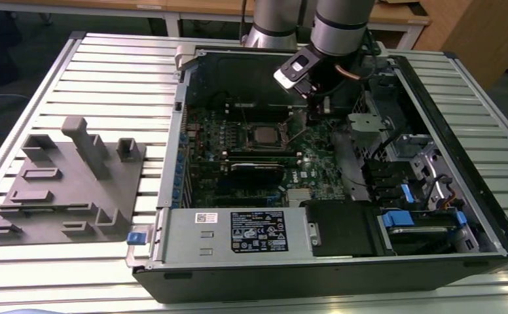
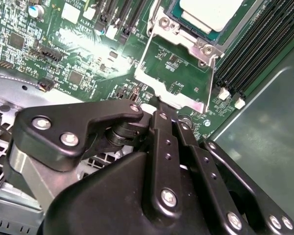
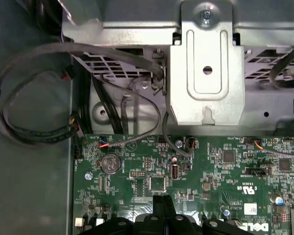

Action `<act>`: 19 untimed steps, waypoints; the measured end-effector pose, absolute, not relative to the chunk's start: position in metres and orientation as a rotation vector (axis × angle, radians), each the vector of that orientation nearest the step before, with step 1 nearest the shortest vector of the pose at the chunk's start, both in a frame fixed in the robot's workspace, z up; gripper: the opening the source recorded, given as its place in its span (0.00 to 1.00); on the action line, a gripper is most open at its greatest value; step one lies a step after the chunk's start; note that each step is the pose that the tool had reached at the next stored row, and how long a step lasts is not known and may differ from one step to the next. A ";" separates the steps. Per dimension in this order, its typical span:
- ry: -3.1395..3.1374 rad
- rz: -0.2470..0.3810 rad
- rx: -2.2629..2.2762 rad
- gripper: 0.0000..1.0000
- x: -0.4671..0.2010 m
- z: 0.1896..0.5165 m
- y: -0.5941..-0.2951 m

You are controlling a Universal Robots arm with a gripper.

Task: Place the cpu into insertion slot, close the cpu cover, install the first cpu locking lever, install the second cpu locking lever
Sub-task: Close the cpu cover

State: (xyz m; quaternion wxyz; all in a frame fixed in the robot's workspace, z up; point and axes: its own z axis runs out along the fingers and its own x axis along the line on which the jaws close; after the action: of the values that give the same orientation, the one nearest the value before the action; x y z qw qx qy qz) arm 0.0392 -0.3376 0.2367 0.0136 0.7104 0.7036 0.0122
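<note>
Table [image 1: 105,72] with a grey fixture [image 1: 66,183] is noted at the exterior view's left. Further right, in the open case [image 1: 324,278], the cpu [image 1: 263,136] is seen seated in the insertion slot [image 1: 246,136]. The cpu cover [image 2: 191,102] is swung open. Right again, the hand [image 1: 311,112] is held low at the cover's free edge, fingers drawn together. That edge is not pinched. Risk judged: a slipped or skewed cover could strike the chip or scrape the board.
</note>
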 end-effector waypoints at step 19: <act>2.191 0.038 2.212 0.11 0.024 0.236 -0.338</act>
State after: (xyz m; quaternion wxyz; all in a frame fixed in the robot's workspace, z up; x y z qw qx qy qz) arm 0.0245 -0.3376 0.2359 0.0136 0.7103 0.7036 0.0122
